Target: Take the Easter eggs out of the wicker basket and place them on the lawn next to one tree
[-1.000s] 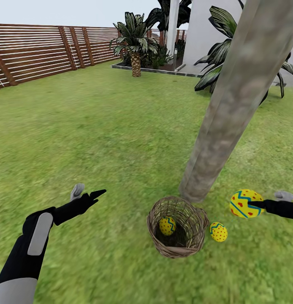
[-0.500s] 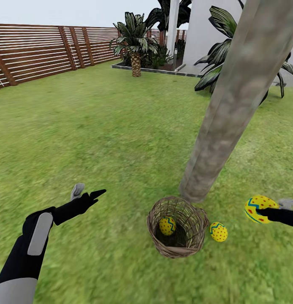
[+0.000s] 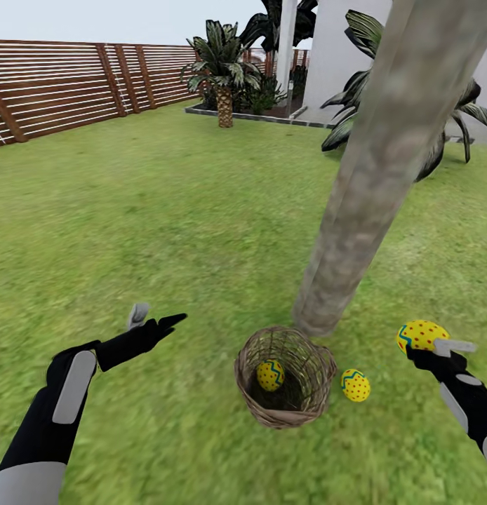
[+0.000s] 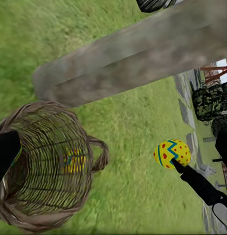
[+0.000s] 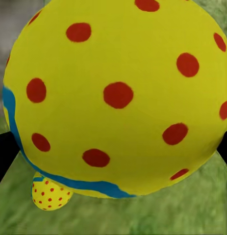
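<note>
The wicker basket (image 3: 285, 375) stands on the lawn (image 3: 166, 231) right at the foot of the tree (image 3: 370, 189). One Easter egg (image 3: 270, 375) lies inside it, almost hidden behind my left finger in the left wrist view (image 4: 74, 161). A second egg (image 3: 356, 385) rests on the grass beside the basket, to its right (image 5: 50, 193). My right gripper (image 3: 431, 344) is shut on the third egg (image 3: 419, 334) (image 5: 118, 93), above the grass right of the trunk. My left gripper (image 3: 156, 317) hangs open and empty, left of the basket.
The brown slat fence (image 3: 68, 84) runs along the far left. A short palm (image 3: 222, 70) and dark-leaved bushes (image 3: 356, 105) stand by the white house (image 3: 328, 49) at the back. Open grass spreads to the left and in front of the basket.
My right gripper has carried its egg further right of the basket, and its forearm now comes up from the lower right. The view has shifted slightly. My left arm has edged a little rightwards.
</note>
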